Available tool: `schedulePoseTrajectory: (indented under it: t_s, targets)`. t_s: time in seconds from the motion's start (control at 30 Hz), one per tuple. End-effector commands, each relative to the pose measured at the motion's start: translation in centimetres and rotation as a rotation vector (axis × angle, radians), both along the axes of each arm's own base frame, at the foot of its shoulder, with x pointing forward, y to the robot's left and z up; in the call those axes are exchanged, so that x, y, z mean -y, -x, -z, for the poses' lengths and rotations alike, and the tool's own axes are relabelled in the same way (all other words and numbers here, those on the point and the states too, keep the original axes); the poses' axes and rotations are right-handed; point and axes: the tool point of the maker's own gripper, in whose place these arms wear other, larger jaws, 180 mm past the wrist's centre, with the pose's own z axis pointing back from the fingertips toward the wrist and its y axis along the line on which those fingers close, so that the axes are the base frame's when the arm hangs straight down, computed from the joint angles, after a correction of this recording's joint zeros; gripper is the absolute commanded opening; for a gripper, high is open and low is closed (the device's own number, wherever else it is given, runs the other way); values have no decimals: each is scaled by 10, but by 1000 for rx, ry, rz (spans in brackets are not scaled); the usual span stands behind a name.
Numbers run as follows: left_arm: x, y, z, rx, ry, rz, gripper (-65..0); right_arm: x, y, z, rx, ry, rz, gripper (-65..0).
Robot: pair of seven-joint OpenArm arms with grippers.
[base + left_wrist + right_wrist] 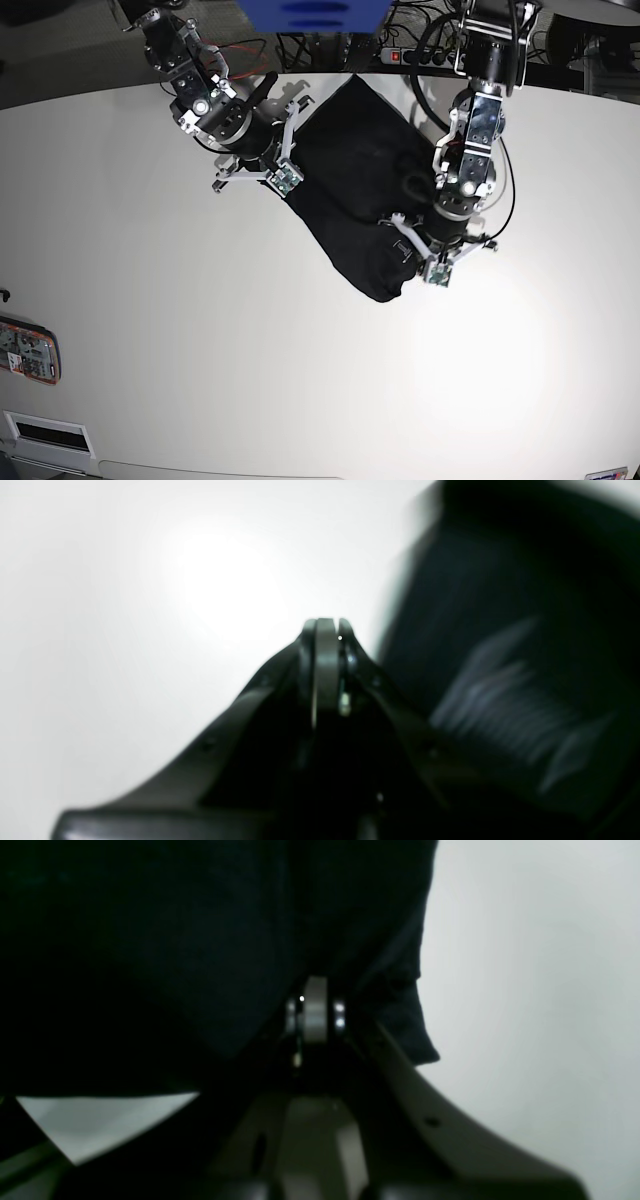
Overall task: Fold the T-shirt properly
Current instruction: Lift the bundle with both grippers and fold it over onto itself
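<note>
The black T-shirt (355, 190) lies bunched in a long diagonal band on the white surface (250, 380), running from near the far edge down toward the middle, with its nearer rounded end closest to the camera in the base view. The left hand (412, 238) sits at that nearer end, on the shirt's right flank in that view. In the left wrist view the left hand (326, 630) has its fingers pressed together with nothing seen between them, over bare surface, and the blurred dark cloth (510, 655) lies just beside it. Farther back, the right hand (290, 148) is at the shirt's far left edge. In the right wrist view the right hand (315, 1005) is closed tight too, its tips buried against the dark fabric (175, 950); whether cloth is pinched cannot be told.
</note>
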Motion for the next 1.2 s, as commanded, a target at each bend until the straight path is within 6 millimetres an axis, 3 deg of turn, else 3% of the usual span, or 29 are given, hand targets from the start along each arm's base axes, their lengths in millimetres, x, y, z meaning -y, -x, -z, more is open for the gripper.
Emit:
schedulePoseTrajectory:
  t_s: [0.0, 0.13, 0.23, 0.37, 0.43, 0.73, 0.83, 0.93, 1.07, 1.17]
  targets:
    - [6, -13, -9, 38, -4, 18, -650, -14, 2, -10, 24, -43, -32, -650]
    - [27, -26, 11, -17, -35, 94, -650, -35, 18, -10, 4, -64, -96, -650]
    - [42, -28, 10, -15, -17, 112, -650, -36, 20, -9, 0, -62, -101, -650]
    - [46, -35, 0, 13, -13, 118, -650, -38, 18, -16, 15, -71, -103, -650]
    - [48, -49, -13, 48, -17, 126, -650, -39, 18, -18, 20, -75, -106, -650]
    - [65, -75, -47, 126, 17, 131, -650, -40, 19, -17, 18, -76, -107, -650]
    - [71, -80, -72, 189, 39, 133, -650, -38, 17, -18, 23, -79, -102, -650]
    - [68, -71, -108, 289, 50, 144, -650, -33, 8, -23, 44, -78, -83, -650]
    - [50, -43, -155, 416, 65, 119, -650, 2, -24, -42, 125, -59, 33, -650]
    - [29, -13, -173, 461, 68, 75, -650, 28, -44, -52, 176, -46, 110, -650]
